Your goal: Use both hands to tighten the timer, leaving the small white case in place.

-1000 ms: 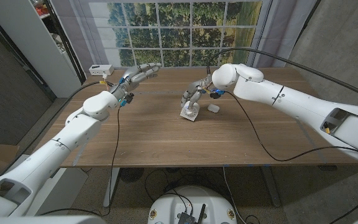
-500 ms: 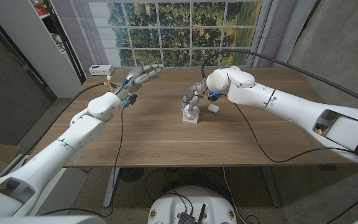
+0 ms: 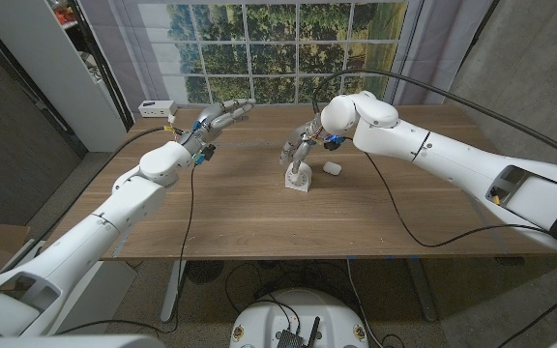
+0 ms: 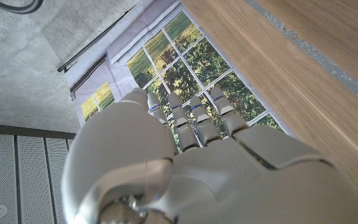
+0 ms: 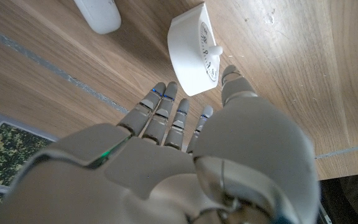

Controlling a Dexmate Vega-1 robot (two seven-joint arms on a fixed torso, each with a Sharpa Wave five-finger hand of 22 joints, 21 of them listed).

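With fingers spread and holding nothing, the right hand (image 5: 185, 155) hovered over the timer (image 5: 196, 55) mid-bench; the empty left hand (image 3: 213, 121) should brace its base.

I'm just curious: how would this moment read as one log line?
right hand: open, at timer | left hand: open, raised | small white case: in place

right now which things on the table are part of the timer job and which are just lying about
Part of the job:
timer, on the table by the right hand
small white case, to stay put
left hand, raised and away from the timer

Lying about:
white box at the table's far left corner
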